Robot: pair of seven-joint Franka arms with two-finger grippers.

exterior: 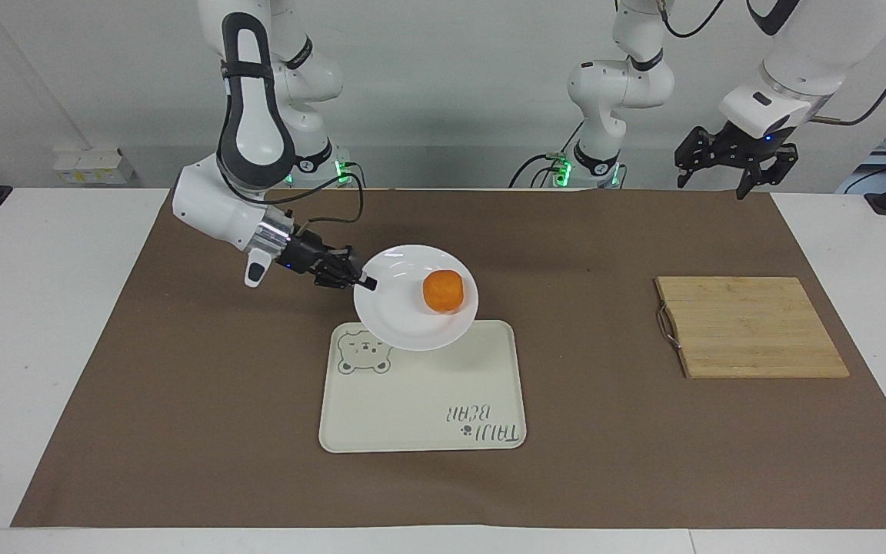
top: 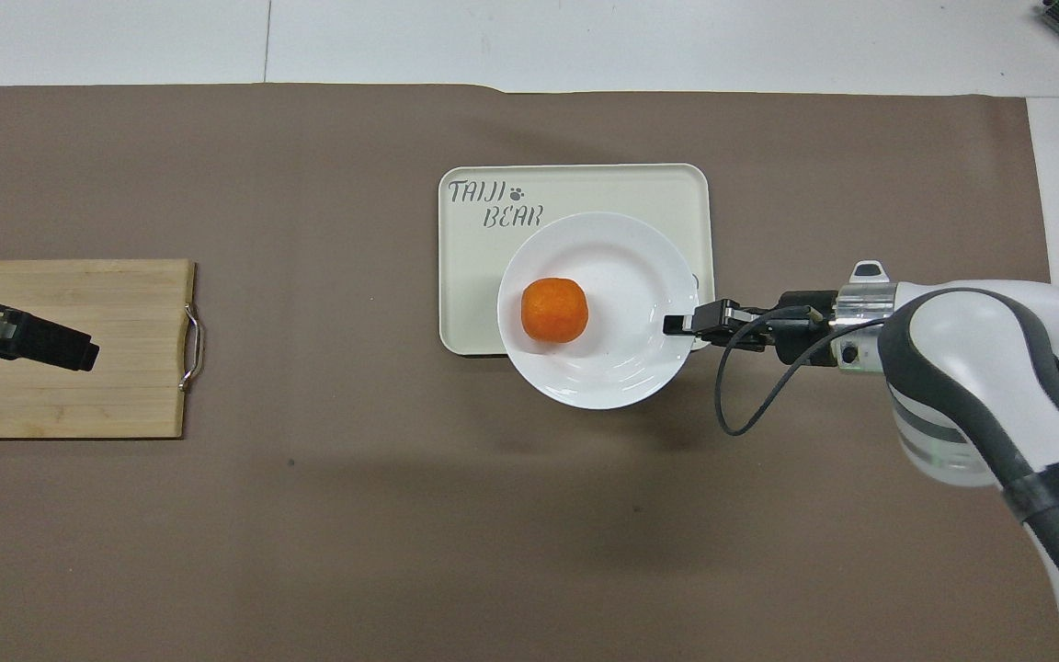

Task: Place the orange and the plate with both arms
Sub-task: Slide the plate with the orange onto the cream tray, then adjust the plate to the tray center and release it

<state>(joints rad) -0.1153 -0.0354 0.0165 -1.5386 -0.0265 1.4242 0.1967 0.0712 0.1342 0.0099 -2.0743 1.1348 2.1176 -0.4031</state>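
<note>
Your right gripper [exterior: 366, 283] has its jaws pinching the rim of the round glossy white plate [exterior: 404, 323], carried above the cream bear tray [exterior: 420, 415]; the small bright-orange fruit [exterior: 443, 291] rides ahead of the jaws. The left gripper [exterior: 735, 165] waits, jaws spread, above the wooden cutting board [exterior: 751, 327].

A plain white wall [exterior: 451, 77] stood at the back, and a brown mat [exterior: 181, 385] covered most of the white bench [exterior: 28, 346].
</note>
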